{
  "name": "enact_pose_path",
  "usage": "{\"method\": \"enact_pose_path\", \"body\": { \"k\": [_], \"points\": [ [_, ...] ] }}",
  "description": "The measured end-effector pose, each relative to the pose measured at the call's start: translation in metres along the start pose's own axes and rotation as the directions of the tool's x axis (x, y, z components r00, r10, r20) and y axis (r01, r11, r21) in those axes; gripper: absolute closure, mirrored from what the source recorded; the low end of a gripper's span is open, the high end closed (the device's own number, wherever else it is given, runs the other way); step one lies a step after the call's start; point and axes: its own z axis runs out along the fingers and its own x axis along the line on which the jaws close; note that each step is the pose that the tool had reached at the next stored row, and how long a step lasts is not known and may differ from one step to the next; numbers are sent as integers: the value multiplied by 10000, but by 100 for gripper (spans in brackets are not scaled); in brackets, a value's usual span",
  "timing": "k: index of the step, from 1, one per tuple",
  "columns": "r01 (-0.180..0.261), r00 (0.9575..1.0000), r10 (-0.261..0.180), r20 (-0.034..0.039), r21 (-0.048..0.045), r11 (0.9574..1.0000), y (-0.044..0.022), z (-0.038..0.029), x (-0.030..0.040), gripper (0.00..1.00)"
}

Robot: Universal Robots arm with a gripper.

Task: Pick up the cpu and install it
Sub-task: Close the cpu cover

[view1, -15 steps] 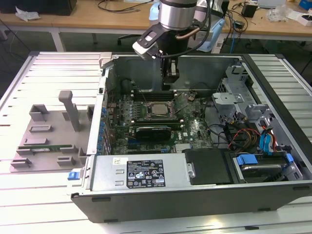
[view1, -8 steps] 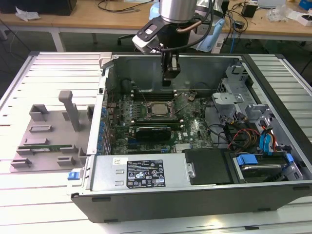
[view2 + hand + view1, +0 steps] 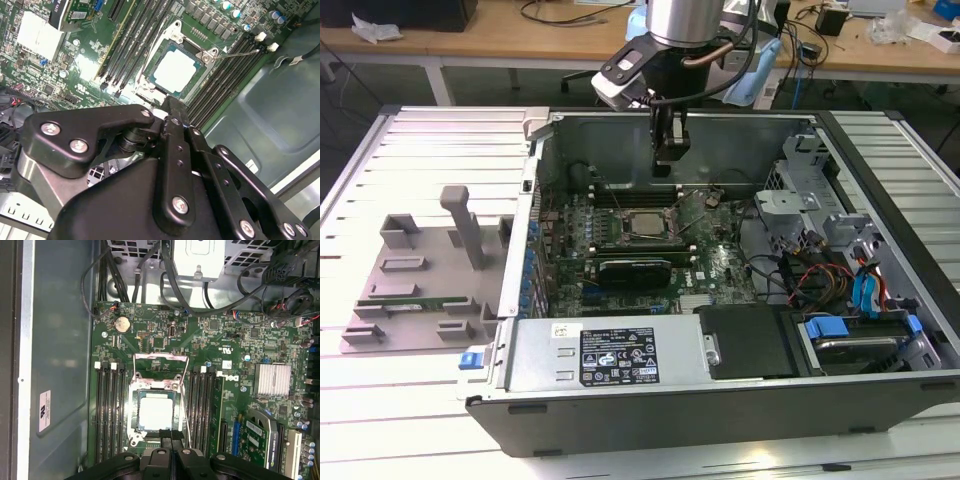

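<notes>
The cpu (image 3: 642, 222) lies flat in its socket on the green motherboard (image 3: 720, 262) inside the open computer case, silver top facing up. In both wrist views the cpu (image 3: 174, 73) (image 3: 156, 412) sits square inside the socket frame. The metal load plate (image 3: 161, 371) is swung open beside it. My gripper (image 3: 667, 152) hangs above the board, toward the case's back wall, a short way above the socket. Its black fingers (image 3: 165, 434) are pressed together and hold nothing. In the second wrist view the gripper (image 3: 172, 107) ends just beside the cpu.
Memory slots (image 3: 107, 410) flank the socket on both sides. A black card (image 3: 635, 268) and the power supply (image 3: 610, 352) lie toward the case front. Cables and drive bays (image 3: 840, 270) fill the exterior view's right. A grey fixture tray (image 3: 415, 290) sits outside the case at the left.
</notes>
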Motion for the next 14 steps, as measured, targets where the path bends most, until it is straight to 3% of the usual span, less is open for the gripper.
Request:
{"method": "enact_pose_path", "body": {
  "k": [3, 6, 8, 14],
  "points": [
    [1, 10000, -1, 0, -1, 10000, 11, 0, -1, 89],
    [-1, 10000, 1, 0, -1, 10000, 135, -1, -6, 89],
    [0, 10000, 0, 5, 0, 10000, 177, -2, -8, 89],
    [-1, 10000, 1, 23, 1, 10000, 236, -3, -11, 89]
  ]
}}
